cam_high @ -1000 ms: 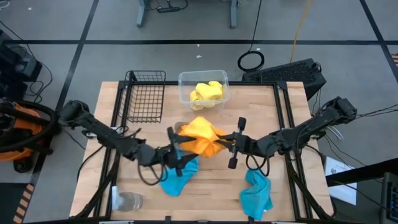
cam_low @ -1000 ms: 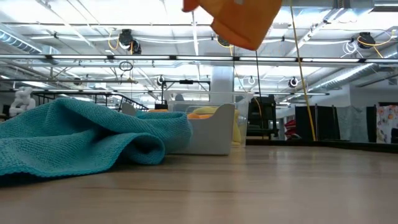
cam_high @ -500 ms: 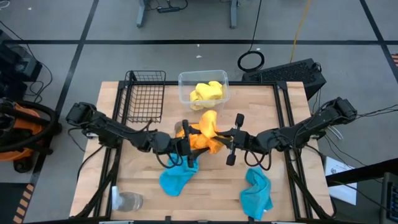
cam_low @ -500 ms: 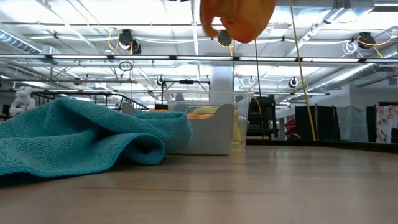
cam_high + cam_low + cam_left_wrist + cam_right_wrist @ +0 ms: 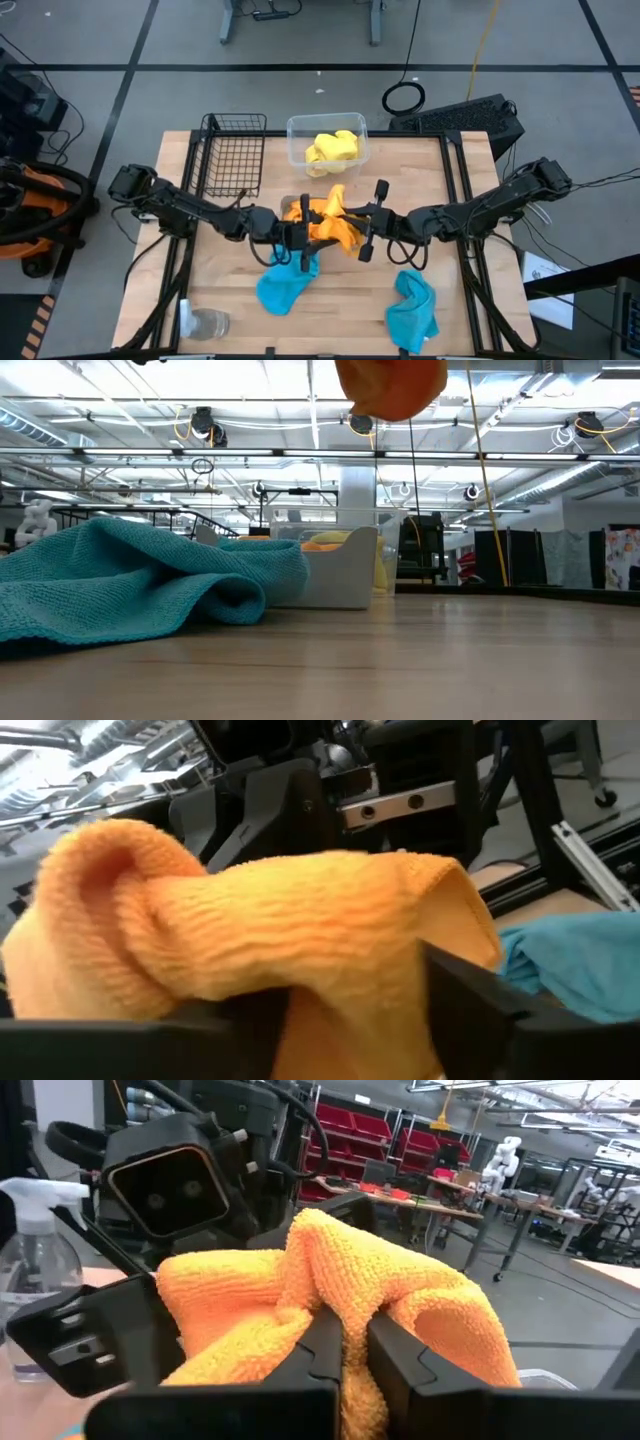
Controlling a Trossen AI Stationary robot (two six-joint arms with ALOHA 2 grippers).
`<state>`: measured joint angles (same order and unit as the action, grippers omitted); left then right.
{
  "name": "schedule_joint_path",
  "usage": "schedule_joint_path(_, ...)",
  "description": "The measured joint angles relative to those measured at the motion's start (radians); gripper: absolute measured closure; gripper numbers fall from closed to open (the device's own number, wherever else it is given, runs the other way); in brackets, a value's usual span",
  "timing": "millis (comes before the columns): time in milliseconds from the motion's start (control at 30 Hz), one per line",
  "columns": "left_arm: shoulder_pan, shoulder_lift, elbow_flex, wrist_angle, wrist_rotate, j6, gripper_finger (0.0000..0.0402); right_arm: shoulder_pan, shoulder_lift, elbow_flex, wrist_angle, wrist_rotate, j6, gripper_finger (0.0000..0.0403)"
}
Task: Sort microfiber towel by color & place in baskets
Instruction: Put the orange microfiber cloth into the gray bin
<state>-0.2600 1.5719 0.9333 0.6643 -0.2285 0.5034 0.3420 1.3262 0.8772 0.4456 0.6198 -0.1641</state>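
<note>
An orange towel (image 5: 328, 218) hangs bunched in the air over the table's middle, between my two grippers; the low view shows its bottom (image 5: 390, 385) well above the wood. My left gripper (image 5: 298, 228) is half open and closing on its left side, my right gripper (image 5: 362, 232) is shut on its right side. The black wire-mesh basket (image 5: 232, 155) and the clear tub (image 5: 327, 143), which holds a yellow towel (image 5: 332, 150), stand at the far edge. The grey tray (image 5: 335, 575) sits under the orange towel. Two teal towels (image 5: 285, 285) (image 5: 412, 310) lie crumpled near the front. My left gripper is closing on the orange towel, with a thick bunched part (image 5: 330, 970) between its two fingers (image 5: 465, 995), coming level from the table's left. The cloth is lifted clear and bulges above the fingers. My right gripper pinches a fold of the orange towel (image 5: 335, 1295) between its two fingers (image 5: 400, 1365), coming level from the table's right. Several layers sit in the pinch. The towel is clear of the table and slack, humped up on both sides of the fingers.
A clear spray bottle (image 5: 205, 322) stands at the near left corner. Bare wood lies between the two teal towels and along the right side. The nearer teal towel (image 5: 130, 575) fills the low view's left.
My left gripper has moved toward the table's right and a little toward the far edge, closing on my right gripper. The orange towel, earlier spread between the two grippers, has bunched into a narrow upright hump and has risen slightly.
</note>
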Motion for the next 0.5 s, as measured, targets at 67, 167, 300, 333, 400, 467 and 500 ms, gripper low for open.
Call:
schedule_joint_path(67,0.007,0.0,0.0,0.003,-0.003,0.001,0.0262,-0.001,0.0,0.0,0.0,0.0,-0.005,0.0392)
schedule_joint_path(167,0.015,0.0,0.0,0.003,-0.008,0.001,0.0362,0.0,0.0,0.0,-0.002,0.001,-0.012,0.0387)
schedule_joint_path(300,0.026,0.0,0.0,-0.001,-0.026,-0.027,0.0387,0.007,-0.011,0.0,-0.021,0.029,0.081,0.0353)
schedule_joint_path(333,0.026,0.0,0.0,-0.003,-0.028,-0.037,0.0388,0.007,-0.019,0.0,-0.045,0.034,0.093,0.0339)
schedule_joint_path(400,0.025,0.0,0.0,-0.003,-0.029,-0.052,0.0394,0.014,-0.04,0.0,-0.116,0.037,0.11,0.0308)
schedule_joint_path(467,0.022,0.0,0.0,-0.005,-0.029,-0.053,0.0396,0.025,-0.063,0.0,-0.192,0.037,0.126,0.0279)
schedule_joint_path(500,0.022,0.0,0.0,-0.01,-0.03,-0.053,0.0395,0.033,-0.077,0.0,-0.224,0.037,0.129,0.0265)
